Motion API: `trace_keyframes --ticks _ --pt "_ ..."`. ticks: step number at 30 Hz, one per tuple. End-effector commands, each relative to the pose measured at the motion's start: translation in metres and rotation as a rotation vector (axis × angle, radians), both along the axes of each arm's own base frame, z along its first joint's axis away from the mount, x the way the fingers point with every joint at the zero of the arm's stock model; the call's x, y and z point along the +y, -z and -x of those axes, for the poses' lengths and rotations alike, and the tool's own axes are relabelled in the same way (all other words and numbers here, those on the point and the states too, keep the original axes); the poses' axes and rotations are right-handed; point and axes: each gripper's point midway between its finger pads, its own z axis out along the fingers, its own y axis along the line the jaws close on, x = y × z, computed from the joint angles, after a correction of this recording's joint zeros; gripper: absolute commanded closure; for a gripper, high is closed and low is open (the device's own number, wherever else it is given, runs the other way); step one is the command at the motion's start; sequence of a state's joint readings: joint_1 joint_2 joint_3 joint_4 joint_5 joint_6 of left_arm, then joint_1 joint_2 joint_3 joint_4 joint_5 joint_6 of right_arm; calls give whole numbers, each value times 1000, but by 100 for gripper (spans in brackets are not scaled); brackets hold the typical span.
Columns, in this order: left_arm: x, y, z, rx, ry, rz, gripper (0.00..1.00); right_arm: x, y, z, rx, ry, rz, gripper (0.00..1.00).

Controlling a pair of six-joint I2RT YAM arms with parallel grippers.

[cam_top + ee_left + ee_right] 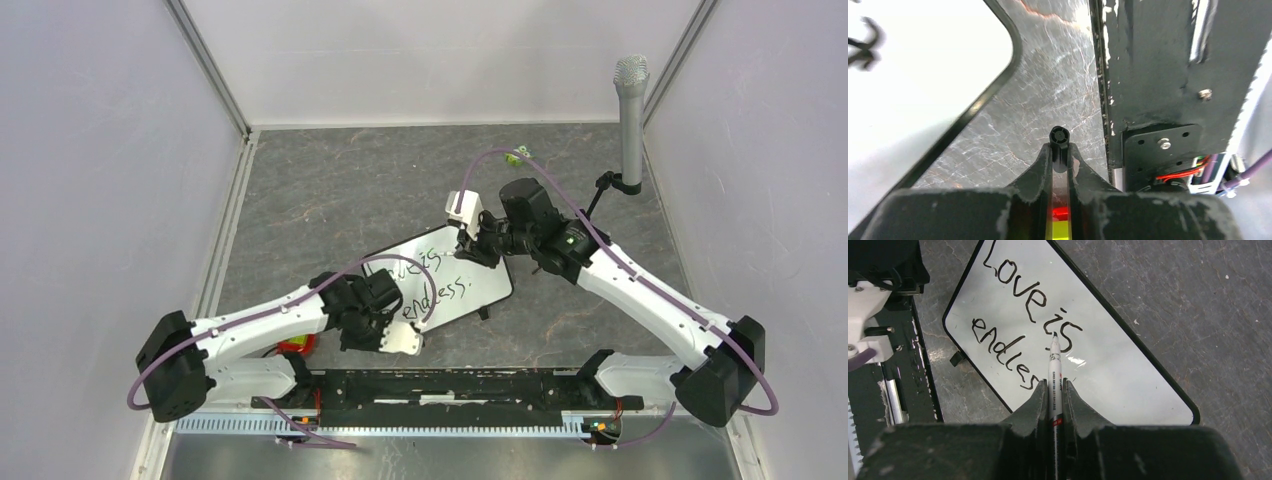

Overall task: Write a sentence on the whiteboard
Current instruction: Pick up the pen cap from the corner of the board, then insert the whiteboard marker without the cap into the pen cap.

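The whiteboard [482, 290] lies tilted at the table's middle. On it the sentence [1023, 305] reads "Love is" over "endless" in black marker, and a finger covers the end of the second line. My right gripper [1055, 387] is shut on a white marker [1054, 365]. The marker's black tip hangs high above the board beside "is". My left gripper [1059, 150] is off the board's near corner [923, 75], low over the table. It is shut on a small black cap [1059, 136], which pokes out past the fingertips.
A black rail [450, 385] runs along the near edge, close to the near side of my left gripper [380, 325]. A grey microphone on a stand [631, 110] is at the back right. A small green object [517, 156] lies behind the board. Something red [295, 347] sits under the left arm.
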State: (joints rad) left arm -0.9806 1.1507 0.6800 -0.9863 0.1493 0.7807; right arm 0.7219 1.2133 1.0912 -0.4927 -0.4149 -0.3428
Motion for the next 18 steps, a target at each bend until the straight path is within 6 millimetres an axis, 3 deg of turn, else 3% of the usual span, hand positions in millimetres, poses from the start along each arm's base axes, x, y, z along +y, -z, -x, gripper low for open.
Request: trace_keyframes --ticks 1,6,11,14,18 --pt "-21 -36 12 110 -94 107 98 9 -29 -8 -30 5 -60 100" --pt "-37 -85 -1 128 -197 220 98 9 -39 -13 -49 23 -66 100" --pt "-52 -157 -27 90 -364 414 98 4 -49 -18 -85 47 -59 100" --pt "-61 -202 -67 5 -586 580 98 3 -58 -20 -122 60 -84 100" --pt "-64 -255 -119 17 -920 815 98 10 -84 -26 -186 57 -162 100"
